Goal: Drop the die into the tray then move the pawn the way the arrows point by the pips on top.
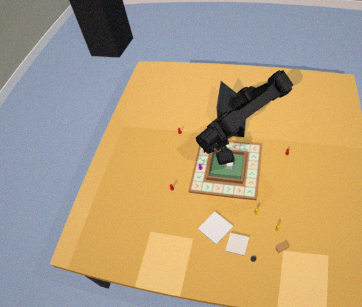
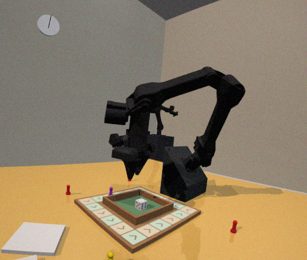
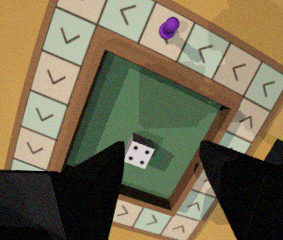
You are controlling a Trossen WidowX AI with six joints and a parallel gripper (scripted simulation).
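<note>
The white die lies on the green floor of the dice tray. In the wrist view its top face shows one pip at each corner and none in the middle. The purple pawn stands upright on a beige square of the board, on the left side in the top view. My gripper is open and empty, pointing down above the board. The arm hides its fingertips in the top view.
Red pawns stand around the board. Two yellow pawns, two white flat squares, a brown block and a black disc lie beyond its lower edge in the top view.
</note>
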